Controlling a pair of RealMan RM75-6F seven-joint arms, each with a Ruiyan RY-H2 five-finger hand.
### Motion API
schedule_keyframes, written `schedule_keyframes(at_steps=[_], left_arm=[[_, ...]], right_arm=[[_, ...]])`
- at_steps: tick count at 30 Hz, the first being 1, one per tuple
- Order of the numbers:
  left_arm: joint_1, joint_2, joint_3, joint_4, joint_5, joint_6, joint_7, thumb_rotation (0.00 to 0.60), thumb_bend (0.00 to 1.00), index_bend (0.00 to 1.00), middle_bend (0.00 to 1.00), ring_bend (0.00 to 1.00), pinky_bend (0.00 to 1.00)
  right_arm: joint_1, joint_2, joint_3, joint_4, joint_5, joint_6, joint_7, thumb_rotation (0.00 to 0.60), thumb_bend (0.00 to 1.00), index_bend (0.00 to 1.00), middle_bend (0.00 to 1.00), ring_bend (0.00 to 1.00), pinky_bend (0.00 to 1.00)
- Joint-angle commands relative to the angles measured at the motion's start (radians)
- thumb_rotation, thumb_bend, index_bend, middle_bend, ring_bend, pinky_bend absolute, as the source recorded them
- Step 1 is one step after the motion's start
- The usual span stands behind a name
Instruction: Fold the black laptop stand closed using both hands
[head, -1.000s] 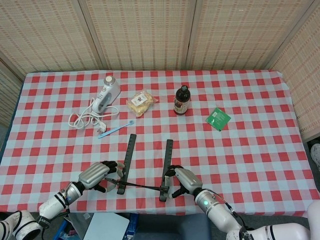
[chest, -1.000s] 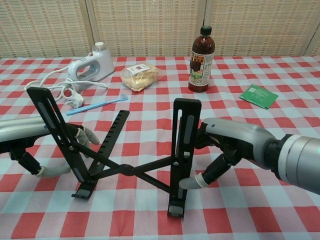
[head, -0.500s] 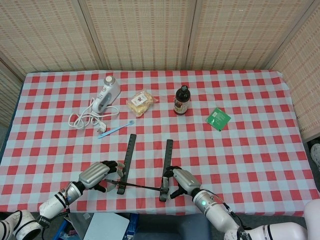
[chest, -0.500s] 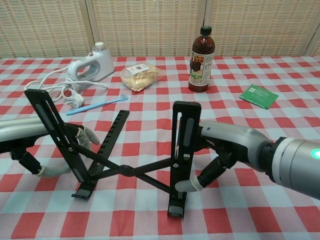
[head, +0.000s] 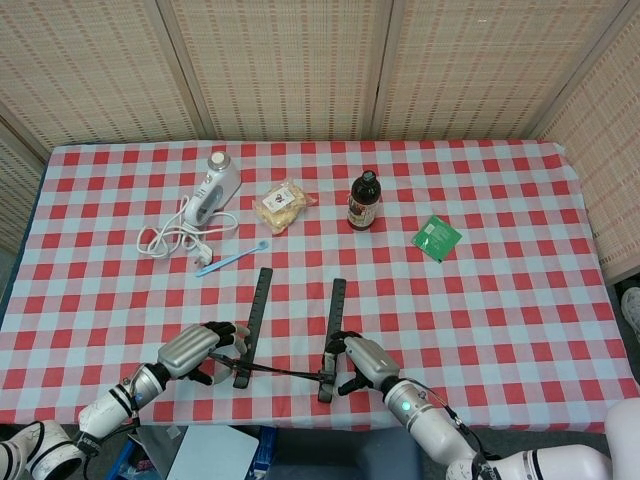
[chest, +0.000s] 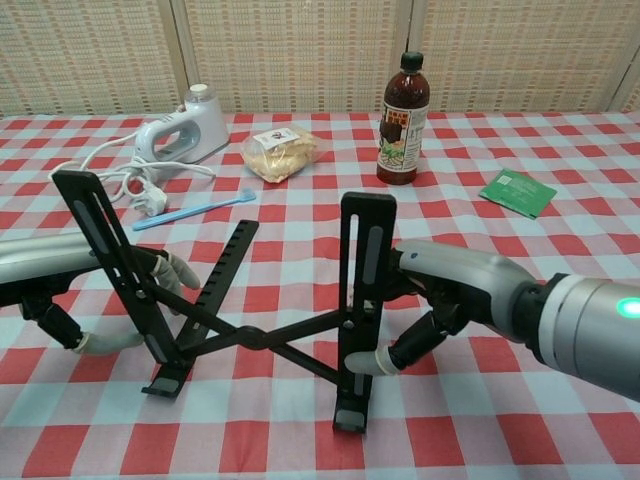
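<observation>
Overhead, red-checked tablecloth (head: 500, 300) before woven bamboo screens (head: 280, 65).

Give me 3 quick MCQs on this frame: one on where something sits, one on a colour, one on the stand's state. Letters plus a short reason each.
1. Where does the blue toothbrush lie?
A. beside the green packet
B. just in front of the white hand mixer's coiled cord
C. under the laptop stand

2. What colour is the flat packet to the right of the sauce bottle?
A. green
B. yellow
C. black

3. What state is the black laptop stand in?
A. folded flat
B. lifted off the table
C. open, rails apart, crossbars spread

Answers:
1. B: the head view shows it by the cord of the hand mixer.
2. A: it is plainly green in both views.
3. C: the chest view shows two separate rails joined by an X, with the left hand and right hand on its outer sides.
</observation>
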Motion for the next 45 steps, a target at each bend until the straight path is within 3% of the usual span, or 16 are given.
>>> schedule_keyframes(at_steps=[1,3,7,11,14,24,29,35,39,45], left_arm=[[0.001,0.002,0.002,-0.002,-0.001,-0.001,0.002,0.600,0.36,0.31,0.20,0.17,0.22],[0.001,0.008,0.005,-0.009,-0.004,-0.009,0.009,0.600,0.36,0.22,0.16,0.15,0.21],[0.006,0.018,0.007,-0.022,-0.006,-0.004,0.021,0.600,0.36,0.02,0.04,0.07,0.19],[0.014,0.042,0.006,-0.050,-0.013,0.007,0.030,0.600,0.36,0.00,0.00,0.00,0.17],[0.024,0.066,0.008,-0.071,-0.020,0.017,0.031,0.600,0.36,0.00,0.00,0.00,0.17],[0.057,0.150,0.006,-0.107,-0.040,0.057,0.014,0.600,0.36,0.00,0.00,0.00,0.16],[0.063,0.178,-0.004,-0.105,-0.031,0.078,0.013,0.600,0.36,0.00,0.00,0.00,0.16],[0.048,0.198,-0.033,-0.065,-0.037,0.074,0.036,0.600,0.36,0.00,0.00,0.00,0.16],[0.017,0.185,-0.057,-0.015,-0.042,0.036,0.071,0.600,0.36,0.00,0.00,0.00,0.16],[-0.046,0.097,-0.090,0.132,-0.013,-0.010,0.178,0.600,0.36,0.00,0.00,0.00,0.16]], right_arm=[[-0.002,0.004,-0.004,-0.001,-0.010,0.001,-0.003,0.600,0.24,0.62,0.38,0.12,0.08],[-0.004,0.007,-0.006,-0.001,-0.022,0.006,-0.007,0.600,0.19,0.56,0.35,0.12,0.08],[-0.007,0.005,-0.006,-0.001,-0.045,0.014,-0.009,0.600,0.09,0.28,0.25,0.10,0.08],[-0.012,-0.011,0.004,0.009,-0.082,0.033,-0.002,0.600,0.08,0.09,0.16,0.06,0.08],[-0.020,-0.023,0.017,0.020,-0.106,0.054,0.006,0.600,0.08,0.01,0.12,0.04,0.08],[-0.042,-0.044,0.079,0.069,-0.103,0.155,-0.016,0.600,0.11,0.00,0.02,0.00,0.07],[-0.057,-0.019,0.131,0.072,-0.066,0.203,-0.017,0.600,0.12,0.00,0.00,0.00,0.01],[-0.078,0.041,0.153,0.079,-0.149,0.279,-0.047,0.600,0.12,0.00,0.00,0.00,0.00],[-0.080,0.092,0.132,0.074,-0.222,0.283,-0.086,0.600,0.12,0.00,0.00,0.00,0.00],[-0.058,0.162,0.029,0.079,-0.458,0.221,-0.142,0.600,0.09,0.00,0.00,0.00,0.00]])
